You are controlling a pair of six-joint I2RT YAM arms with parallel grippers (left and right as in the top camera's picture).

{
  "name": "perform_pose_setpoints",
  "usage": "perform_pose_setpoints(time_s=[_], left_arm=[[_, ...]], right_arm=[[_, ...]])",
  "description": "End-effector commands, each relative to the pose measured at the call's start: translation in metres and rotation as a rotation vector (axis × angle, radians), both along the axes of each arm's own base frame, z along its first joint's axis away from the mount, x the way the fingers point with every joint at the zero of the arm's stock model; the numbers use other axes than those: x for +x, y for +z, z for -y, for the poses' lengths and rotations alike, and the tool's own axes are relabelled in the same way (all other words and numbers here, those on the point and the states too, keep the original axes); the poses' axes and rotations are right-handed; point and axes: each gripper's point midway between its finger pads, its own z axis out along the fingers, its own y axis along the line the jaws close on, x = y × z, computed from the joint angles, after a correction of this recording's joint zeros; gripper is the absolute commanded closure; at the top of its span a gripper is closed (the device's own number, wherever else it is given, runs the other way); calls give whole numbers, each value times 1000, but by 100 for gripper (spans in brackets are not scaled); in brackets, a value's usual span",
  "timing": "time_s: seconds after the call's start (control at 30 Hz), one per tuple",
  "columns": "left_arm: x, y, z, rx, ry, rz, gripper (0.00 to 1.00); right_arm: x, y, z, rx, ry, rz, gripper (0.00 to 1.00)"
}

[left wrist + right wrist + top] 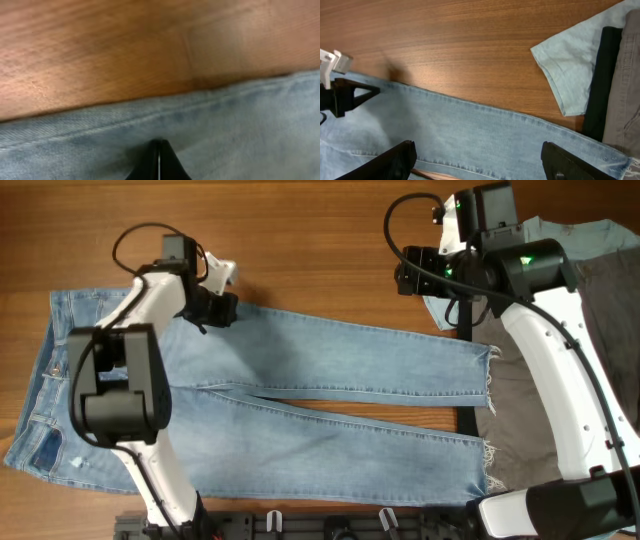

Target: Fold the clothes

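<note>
On the desk, the jeans: long light-blue denim jeans [330, 355] lie flat on the brown wooden desk [300, 240], legs a little parted, taking up most of its width.
Long axis: it runs side to side in the overhead view, with the waistband towards the left arm's side and the frayed hems towards the right arm's side.
Left fingers: the left gripper [159, 150] sits at the far edge of the far leg, up by the thigh. Its fingers are pressed together to a thin slit, tips on the denim just inside the side seam. I cannot tell whether any cloth is caught between them.
Right fingers: the right gripper [477, 150] hovers over the same leg, nearer the hem. Its fingers are spread wide and hold nothing.
Step in hand: to my eye, taking hold of the far leg's outer edge to fold it over the near leg.
Doing it well: both hands should pinch the same seam edge, well apart along the leg, then lift level and carry it across together so the denim stays taut and the seams meet.
Neighbours: a pale-blue cotton T-shirt [565, 65] and grey trousers [520, 400] lie just beyond the hems; best not to snag them.
</note>
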Motion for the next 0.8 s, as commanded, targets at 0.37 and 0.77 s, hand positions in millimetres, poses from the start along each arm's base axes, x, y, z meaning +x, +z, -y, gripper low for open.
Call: perform_pose_setpoints(time_s=[0.37,0.77], left_arm=[[-42,-45,-271,196,948,-92,96],[-15,32,-241,-34,883,48,77]], right_arm=[[18,-97,-1,-70,-11,-243,25],[40,-197,-11,-62,-68,-397,81]])
